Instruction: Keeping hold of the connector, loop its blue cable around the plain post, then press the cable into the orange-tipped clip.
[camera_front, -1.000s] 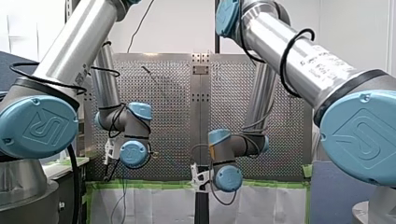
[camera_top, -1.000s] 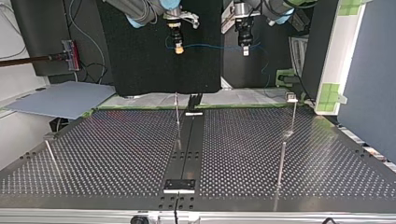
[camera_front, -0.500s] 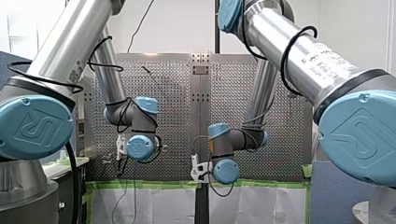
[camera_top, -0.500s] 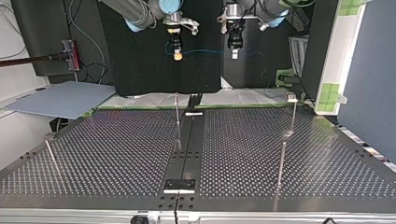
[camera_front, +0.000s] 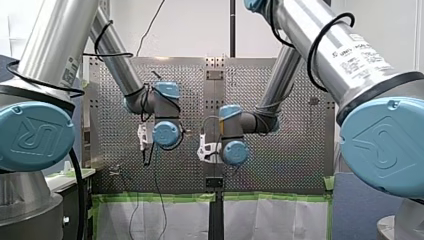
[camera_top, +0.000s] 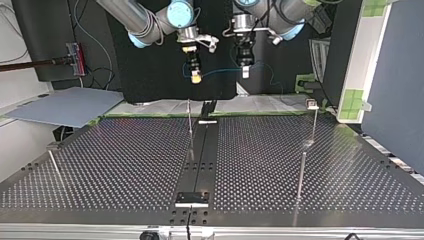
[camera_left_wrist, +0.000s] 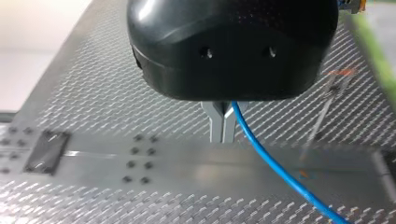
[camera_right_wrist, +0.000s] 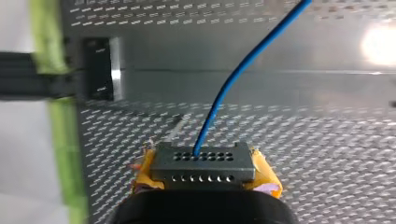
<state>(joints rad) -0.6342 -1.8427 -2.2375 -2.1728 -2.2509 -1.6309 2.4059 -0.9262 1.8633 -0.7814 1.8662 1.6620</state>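
Note:
My right gripper (camera_right_wrist: 204, 174) is shut on the grey connector (camera_right_wrist: 204, 161), its yellow pads (camera_right_wrist: 145, 173) on either side. The blue cable (camera_right_wrist: 233, 79) runs out of the connector's face. Ahead, my left gripper (camera_left_wrist: 223, 139) has its metal fingers shut on the same blue cable (camera_left_wrist: 275, 172), which trails off beside them. In the top view the right gripper (camera_top: 196, 76) and left gripper (camera_top: 245, 70) hang high beyond the table's far edge, the cable (camera_top: 220, 73) slung between them. A thin post (camera_top: 190, 122) stands below them, with the orange-tipped clip (camera_left_wrist: 340, 77) on it.
The perforated table (camera_top: 110, 165) has a black rail (camera_top: 202, 155) down its middle. More thin posts stand at the top view's right (camera_top: 301, 175), far right (camera_top: 314, 120) and left (camera_top: 54, 167). Green tape (camera_right_wrist: 63, 140) marks the table's edge.
Both grippers have come down lower in the top view and drawn closer together, carrying the connector and cable. The cable span between them is shorter.

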